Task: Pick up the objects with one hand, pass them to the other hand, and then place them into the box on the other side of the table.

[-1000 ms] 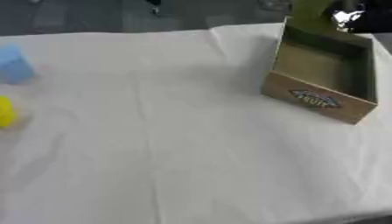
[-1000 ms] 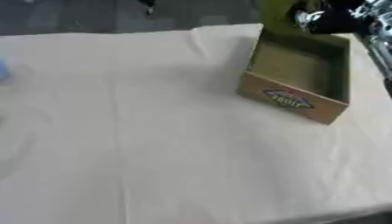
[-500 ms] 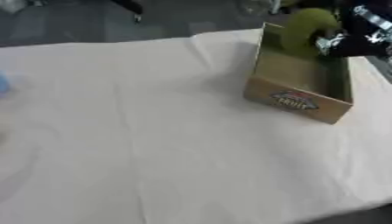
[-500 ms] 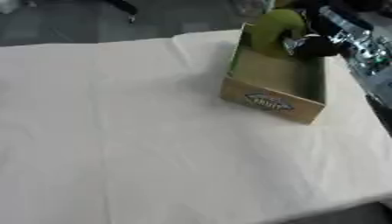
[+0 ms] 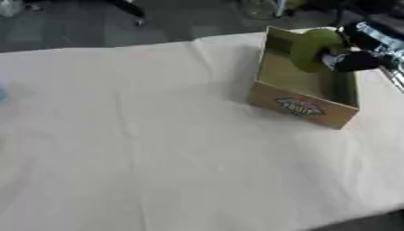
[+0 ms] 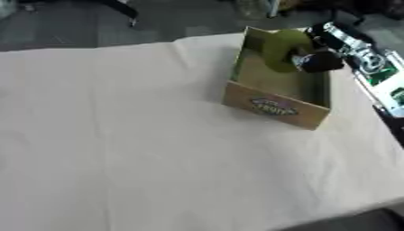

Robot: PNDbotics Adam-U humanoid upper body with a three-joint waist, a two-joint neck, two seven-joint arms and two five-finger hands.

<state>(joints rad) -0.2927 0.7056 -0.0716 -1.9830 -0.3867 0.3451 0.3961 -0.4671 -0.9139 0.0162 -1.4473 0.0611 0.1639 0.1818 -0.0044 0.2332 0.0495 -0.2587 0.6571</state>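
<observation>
- Covering the whole table: a cream cloth (image 5: pixel 158 149), lying creased, with a long fold running down its left half.
- Peeking in at the far left edge of the left eye view: a sliver of something pale blue (image 5: pixel 2 92), too cut off to identify.
- Showing beyond the far edge of the cloth: dark floor (image 6: pixel 71 27), with dark furniture legs blurred at the top.
- Sitting on the right side of the cloth, turned askew: an open cardboard box (image 6: pixel 272 108) with a printed diamond-shaped label on its near wall, inside looking bare where visible.
- Hanging over the far part of the box, above its open top: an olive-green rounded object (image 6: pixel 280 48), blurred, hiding part of the far wall and inner floor.
- Reaching in from the upper right: the right hand (image 6: pixel 319 62), black with silver parts behind it, fingers curling round the green object's right side and holding it.
- Blocking nothing else: bare cloth lying between box and near edge.
</observation>
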